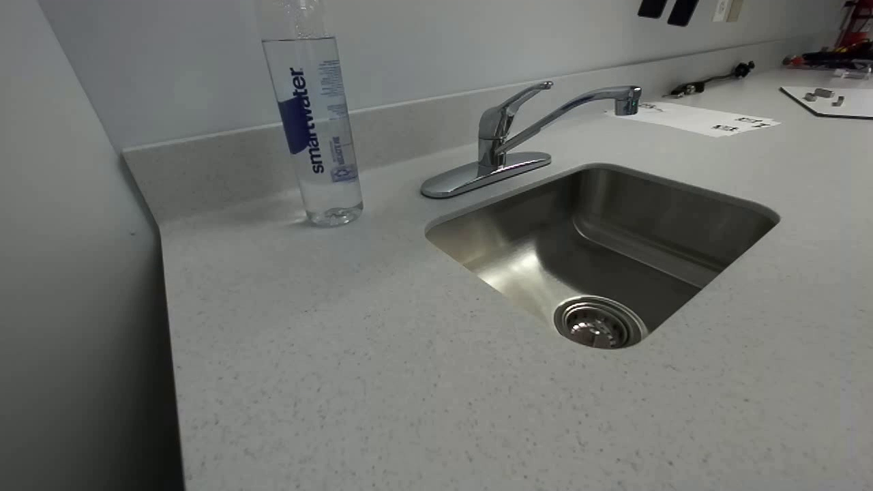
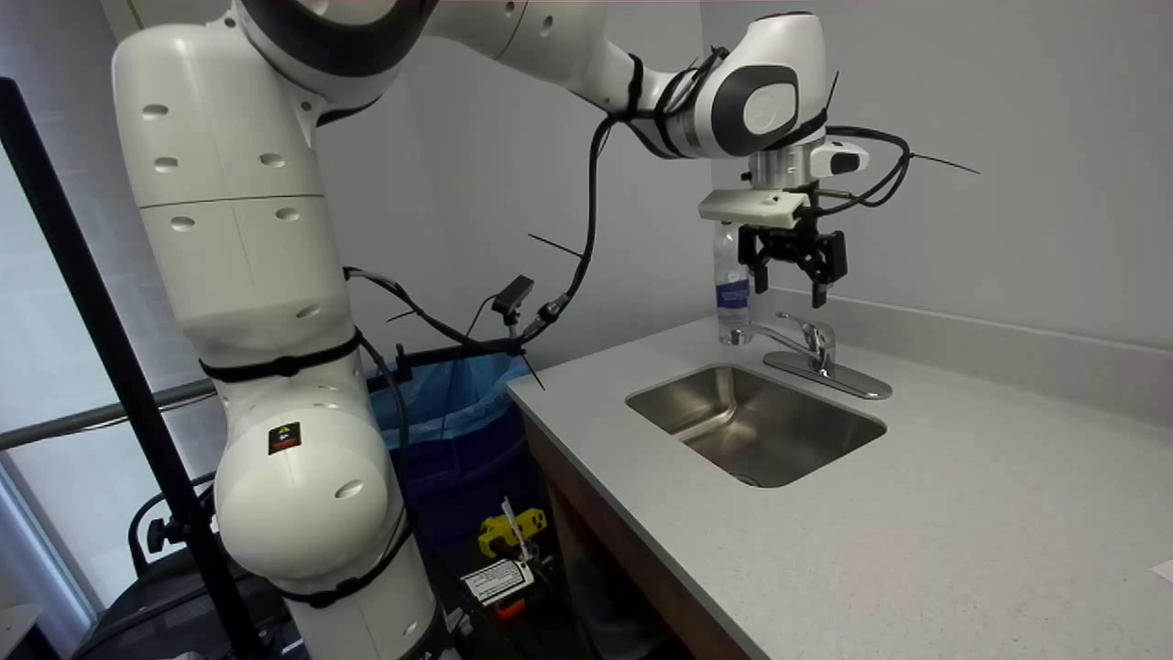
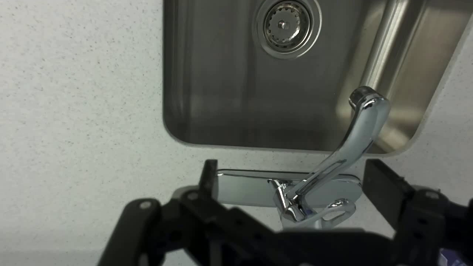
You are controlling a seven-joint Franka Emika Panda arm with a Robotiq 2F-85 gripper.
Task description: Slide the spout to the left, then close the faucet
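Note:
The chrome faucet (image 1: 491,144) stands behind the sink; its body also shows in an exterior view (image 2: 823,346) and its base plate in the wrist view (image 3: 245,189). The spout (image 1: 569,110) reaches out at a slant; in the wrist view the spout (image 3: 356,135) points up and right, its nozzle over the basin's right part. The flat lever (image 1: 528,97) tilts upward, its loop end (image 3: 338,211) also pointing right in the wrist view. No water shows at the nozzle. My gripper (image 2: 790,291) is open and empty above the faucet, fingers (image 3: 292,164) wide apart, touching nothing.
The steel sink (image 1: 740,235) is set into the speckled counter (image 1: 327,341). A clear water bottle (image 1: 317,116) stands near the faucet, by the corner, and also shows behind the gripper (image 2: 733,293). A wall (image 2: 1026,183) and backsplash run behind. Paper (image 1: 696,119) lies farther along.

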